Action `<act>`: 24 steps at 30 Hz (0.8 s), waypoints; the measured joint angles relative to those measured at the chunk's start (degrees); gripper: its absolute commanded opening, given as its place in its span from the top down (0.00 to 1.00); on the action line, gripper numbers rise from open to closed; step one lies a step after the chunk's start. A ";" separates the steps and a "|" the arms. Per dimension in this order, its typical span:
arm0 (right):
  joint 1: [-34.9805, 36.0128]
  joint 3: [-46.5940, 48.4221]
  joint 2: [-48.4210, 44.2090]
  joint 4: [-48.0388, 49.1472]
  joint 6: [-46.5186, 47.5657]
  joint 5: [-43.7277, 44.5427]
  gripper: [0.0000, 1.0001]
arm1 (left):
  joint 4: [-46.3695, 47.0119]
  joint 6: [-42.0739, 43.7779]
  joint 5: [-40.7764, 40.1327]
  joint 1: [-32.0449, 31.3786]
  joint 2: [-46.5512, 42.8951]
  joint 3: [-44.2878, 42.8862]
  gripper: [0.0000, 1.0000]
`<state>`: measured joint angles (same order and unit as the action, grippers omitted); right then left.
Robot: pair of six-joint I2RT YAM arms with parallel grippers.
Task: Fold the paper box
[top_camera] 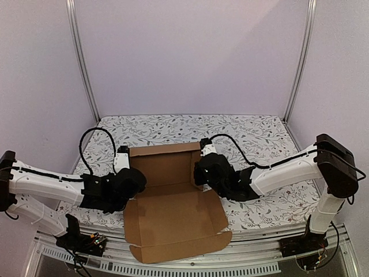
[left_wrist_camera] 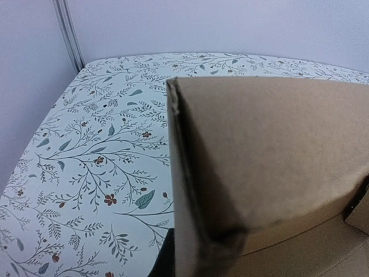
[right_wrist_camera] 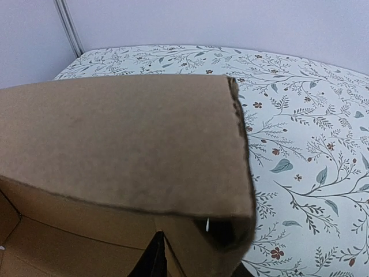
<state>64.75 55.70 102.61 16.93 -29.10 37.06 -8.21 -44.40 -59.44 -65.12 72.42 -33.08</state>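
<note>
The paper box (top_camera: 173, 210), a plain brown corrugated cardboard sheet, lies centre-frame with its far walls raised. The left gripper (top_camera: 134, 178) is closed tight at the left wall (hold unclear). The right gripper (top_camera: 198, 172) stands about a quarter open; whether it is moving I cannot tell. Uneven pressure could let the walls spring flat.

The paper box (top_camera: 173, 213) is matt brown cardboard, rough at its cut edges; the table (top_camera: 259, 130) has a smooth floral-printed cover.

Paper box (top_camera: 173, 213): one; robot arms (top_camera: 46, 182) (top_camera: 288, 173): two; table (top_camera: 253, 133) with flowered cover: one; upright metal posts (top_camera: 83, 63) (top_camera: 301, 57): two; wall panels (top_camera: 190, 52) (top_camera: 34, 75) (top_camera: 340, 69): three.
</note>
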 measured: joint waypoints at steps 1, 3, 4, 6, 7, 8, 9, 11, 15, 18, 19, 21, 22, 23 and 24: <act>-0.04 -0.15 0.24 0.48 0.13 -0.02 0.73 | 0.04 -0.17 0.00 -0.13 0.04 0.04 1.00; -0.07 -0.57 0.61 1.64 0.57 -0.07 0.73 | 0.02 -0.28 -0.02 -0.31 0.04 0.11 1.00; -0.07 -0.76 0.74 2.05 0.76 -0.11 0.73 | 0.00 -0.31 -0.02 -0.35 0.04 0.17 1.00; -0.13 -1.51 0.92 3.58 1.20 -0.42 0.72 | -0.02 -0.44 0.00 -0.44 0.04 0.33 1.00; -0.20 -1.84 0.98 4.24 1.31 -0.63 0.72 | 0.00 -0.48 0.00 -0.46 0.04 0.42 1.00; -0.33 -2.38 1.09 5.31 1.44 -1.01 0.72 | 0.07 -0.57 0.02 -0.50 0.04 0.55 1.00; -0.48 -2.97 1.20 6.56 1.57 -1.46 0.71 | 0.22 -0.74 0.09 -0.61 0.04 0.79 1.00; -0.72 -4.22 1.57 8.96 1.73 -2.34 0.71 | 0.46 -1.29 0.31 -0.79 0.02 1.25 1.00; -0.94 -6.75 3.34 14.73 1.68 -3.78 0.72 | 0.87 -2.43 0.79 -0.92 -0.09 2.01 1.00; -1.07 -8.09 4.42 18.64 1.66 -4.26 0.72 | 0.83 -3.15 0.90 -0.98 -0.09 2.32 1.00; -1.07 -8.55 4.61 19.98 1.68 -4.35 0.72 | 0.83 -3.45 0.87 -1.03 -0.09 2.36 1.00; -1.07 -9.40 4.81 22.03 1.75 -4.48 0.72 | 0.74 -3.93 0.85 -1.09 -0.09 2.40 1.00; -1.07 -9.90 5.03 23.32 1.86 -4.52 0.72 | 0.74 -4.15 0.87 -1.14 -0.09 2.40 1.00; -1.07 -10.29 5.31 24.65 1.99 -4.57 0.71 | 0.66 -4.35 0.87 -1.16 -0.09 2.40 1.00; -1.07 -10.69 5.73 26.08 2.21 -4.57 0.71 | 0.59 -4.63 0.87 -1.20 -0.07 2.40 1.00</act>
<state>63.68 45.01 108.33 43.00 -26.89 32.49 -7.62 -49.04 -58.57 -66.32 72.36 -30.68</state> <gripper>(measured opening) 0.284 0.023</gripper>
